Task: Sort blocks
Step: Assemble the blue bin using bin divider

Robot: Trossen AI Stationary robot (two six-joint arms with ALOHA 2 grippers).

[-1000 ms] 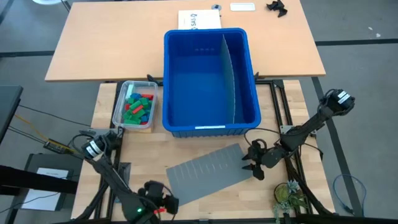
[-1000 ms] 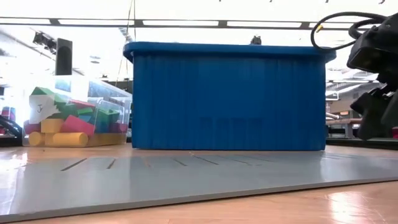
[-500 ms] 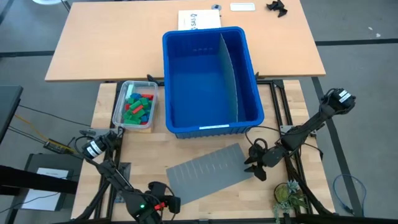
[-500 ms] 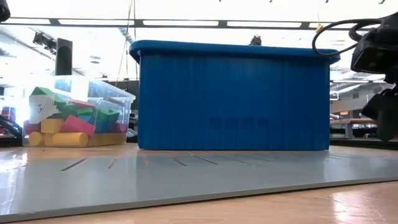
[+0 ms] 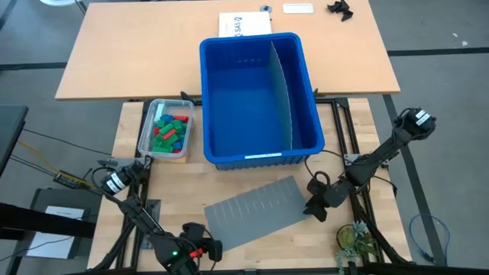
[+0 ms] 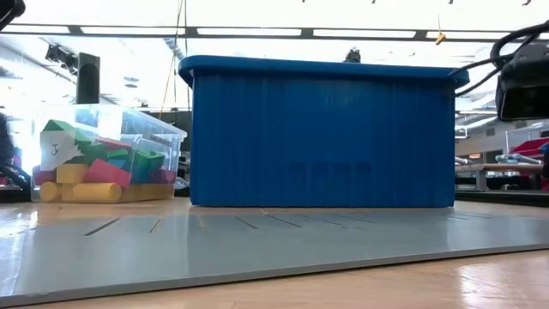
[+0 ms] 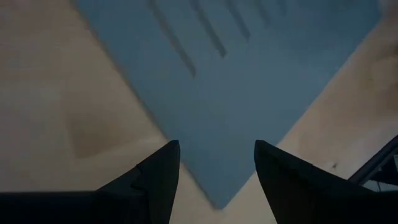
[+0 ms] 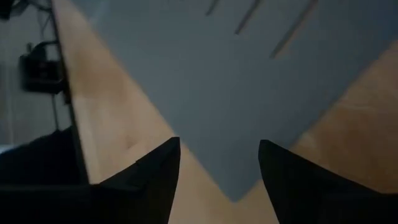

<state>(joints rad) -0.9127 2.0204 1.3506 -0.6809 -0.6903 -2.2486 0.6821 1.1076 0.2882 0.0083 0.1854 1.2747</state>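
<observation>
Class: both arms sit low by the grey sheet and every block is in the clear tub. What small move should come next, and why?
Probably raise the left gripper toward the clear tub: the blocks all lie there, the blue bin holds none, and both sets of jaws stand open and empty, the right gripper farther away.

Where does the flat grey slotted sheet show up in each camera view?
High view: grey slotted sheet lies in front of the blue bin, between the two arms.
Low view: it fills the foreground.
Left wrist view: one corner beyond the open left claw.
Right wrist view: one corner beyond the open right claw.
Shared landmark: its slots.
</observation>
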